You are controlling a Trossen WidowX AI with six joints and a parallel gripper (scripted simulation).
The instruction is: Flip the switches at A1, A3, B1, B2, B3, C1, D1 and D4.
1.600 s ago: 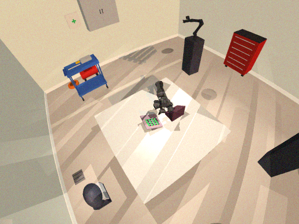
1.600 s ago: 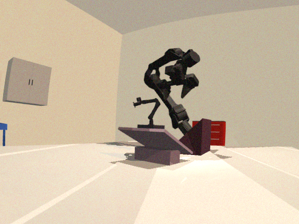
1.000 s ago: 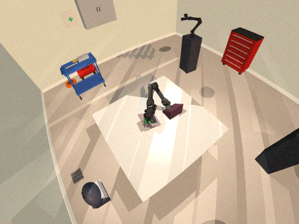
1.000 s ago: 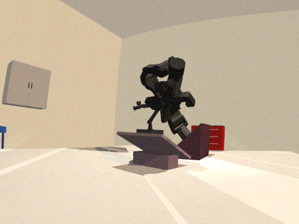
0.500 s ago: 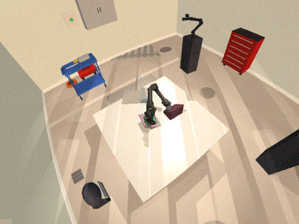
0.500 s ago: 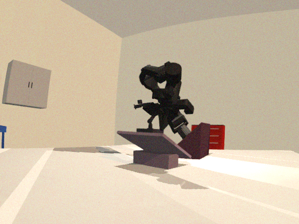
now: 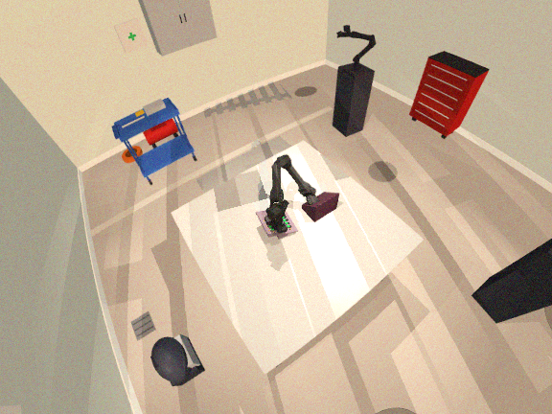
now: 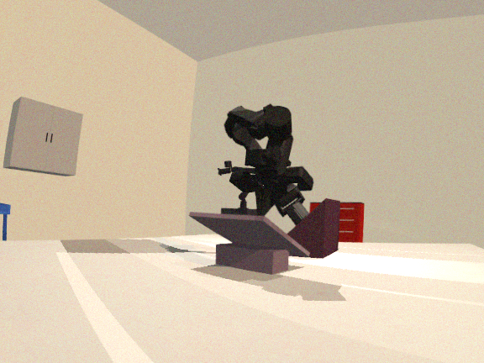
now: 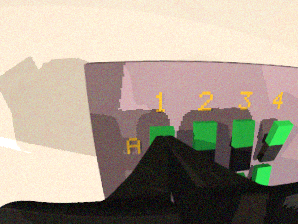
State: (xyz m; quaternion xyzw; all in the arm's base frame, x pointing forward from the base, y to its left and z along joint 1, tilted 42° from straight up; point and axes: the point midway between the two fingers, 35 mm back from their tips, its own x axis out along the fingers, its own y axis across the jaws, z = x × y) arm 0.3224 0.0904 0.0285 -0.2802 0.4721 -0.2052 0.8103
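the closed gripper [image 7: 282,229] [image 8: 261,213] [image 9: 162,143] is at switch a1 [image 9: 162,131] on the panel [image 7: 264,222] [image 8: 248,228] [image 9: 195,80].

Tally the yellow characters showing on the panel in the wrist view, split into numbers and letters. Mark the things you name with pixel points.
Numbers [image 9: 205,101]: 4
Letters [image 9: 133,146]: 1
Total: 5
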